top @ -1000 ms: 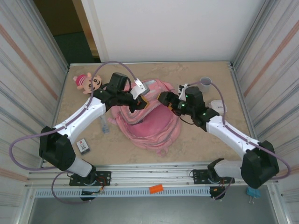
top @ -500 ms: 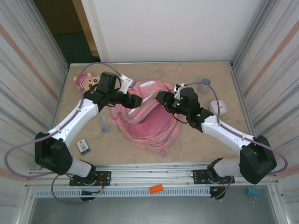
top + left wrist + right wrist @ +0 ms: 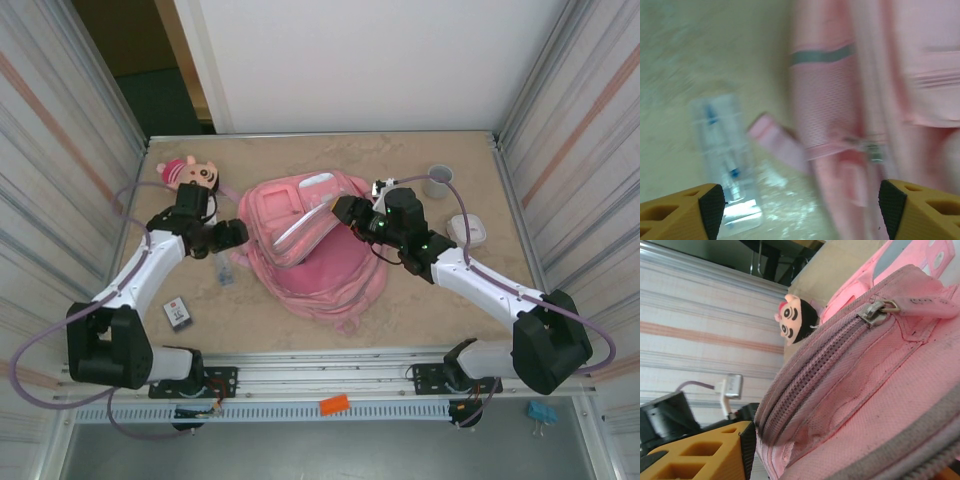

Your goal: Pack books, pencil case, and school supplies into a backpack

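With the right gripper (image 3: 342,208) clamped on the backpack (image 3: 330,275), the left gripper (image 3: 237,232), spread and empty, needed to straddle the pen packet (image 3: 725,165) squarely before closing.

Beige tabletop (image 3: 430,320), ribbed metal walls (image 3: 60,130)

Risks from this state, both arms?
The right gripper seems to pinch only the edge of the backpack; the fabric may slip and the opening fall shut.
The open left gripper hangs near the clear pen packet and a loose pink strap; it may snag the strap instead.
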Tool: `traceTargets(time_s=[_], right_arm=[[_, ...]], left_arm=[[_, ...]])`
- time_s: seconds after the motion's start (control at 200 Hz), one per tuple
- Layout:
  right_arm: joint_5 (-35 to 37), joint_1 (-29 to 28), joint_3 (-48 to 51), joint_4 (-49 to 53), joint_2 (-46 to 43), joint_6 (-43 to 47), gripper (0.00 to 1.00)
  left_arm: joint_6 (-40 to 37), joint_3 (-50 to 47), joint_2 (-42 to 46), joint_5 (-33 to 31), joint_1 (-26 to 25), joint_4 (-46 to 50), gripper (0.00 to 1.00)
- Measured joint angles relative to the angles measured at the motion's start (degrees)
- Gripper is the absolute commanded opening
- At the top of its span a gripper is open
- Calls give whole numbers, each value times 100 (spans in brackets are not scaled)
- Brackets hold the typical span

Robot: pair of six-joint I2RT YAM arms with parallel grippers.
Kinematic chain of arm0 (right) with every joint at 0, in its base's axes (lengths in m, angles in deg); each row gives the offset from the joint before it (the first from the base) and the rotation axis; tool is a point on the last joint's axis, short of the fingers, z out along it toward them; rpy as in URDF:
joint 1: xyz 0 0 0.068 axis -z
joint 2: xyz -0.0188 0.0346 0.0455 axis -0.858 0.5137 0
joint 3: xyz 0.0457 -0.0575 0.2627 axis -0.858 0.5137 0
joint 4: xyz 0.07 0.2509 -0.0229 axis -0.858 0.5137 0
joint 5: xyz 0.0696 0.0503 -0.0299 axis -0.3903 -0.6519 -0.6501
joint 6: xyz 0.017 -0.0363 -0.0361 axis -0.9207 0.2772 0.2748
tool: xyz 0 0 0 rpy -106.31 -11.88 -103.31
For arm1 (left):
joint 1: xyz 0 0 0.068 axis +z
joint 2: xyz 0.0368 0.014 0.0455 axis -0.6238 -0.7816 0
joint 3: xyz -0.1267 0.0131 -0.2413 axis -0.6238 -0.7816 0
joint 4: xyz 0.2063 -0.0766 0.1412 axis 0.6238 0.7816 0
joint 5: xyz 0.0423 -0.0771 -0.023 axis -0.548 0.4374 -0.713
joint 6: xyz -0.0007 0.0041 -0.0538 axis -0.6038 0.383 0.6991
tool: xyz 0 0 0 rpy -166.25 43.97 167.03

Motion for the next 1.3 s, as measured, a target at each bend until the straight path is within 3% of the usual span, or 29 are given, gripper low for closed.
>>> traceTargets(time_s=[0.16, 0.371, 0.561, 0.722, 1.002, 1.117, 1.188, 1.298], right_arm=[[2, 0, -2, 55, -2, 129, 54], [28, -37, -24, 291, -50, 284, 57], [131, -37, -44, 466, -177, 413, 58], [197, -37, -50, 730, -352, 531, 65], [343, -48, -398, 2065, -876, 1156, 75], [400, -48, -592, 2627, -1086, 1469, 76], [407, -48, -662, 2841, -1189, 1648, 76], [321, -48, -678, 3056, -1307, 1915, 76]], left_arm=[[284, -275, -278, -474, 33, 114, 78], [553, -483, -855, -463, 33, 81, 72], [660, -492, -1272, -507, 33, 42, 54], [719, -492, -1231, -551, 31, -4, 37], [710, -446, -435, -575, -7, 142, 32], [332, -177, 118, -555, -267, 138, 31], [-164, 50, 446, -452, -553, 15, 18], [-1213, 201, 951, 197, -846, -393, 15]])
